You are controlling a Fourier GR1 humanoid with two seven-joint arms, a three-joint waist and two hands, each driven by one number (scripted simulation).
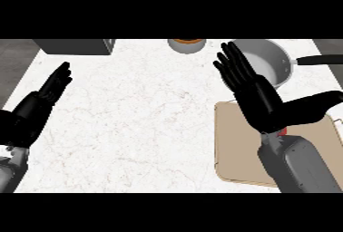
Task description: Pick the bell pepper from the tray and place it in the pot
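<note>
My right hand [261, 102] is open, fingers straight and pointing up-left, thumb spread to the right, above the tan tray [231, 149] at the lower right. A small red patch, the bell pepper [283, 132], peeks out just under the palm's base; the hand and forearm hide most of it. The grey pot [275, 61] with a black handle stands at the upper right, just beyond the fingertips. My left hand [40, 104] rests open at the left edge, fingers up.
A dark grey box [74, 46] sits at the counter's top left. A small round orange-topped container [185, 44] stands at the top centre. The white marble counter [134, 122] spreads between the two hands.
</note>
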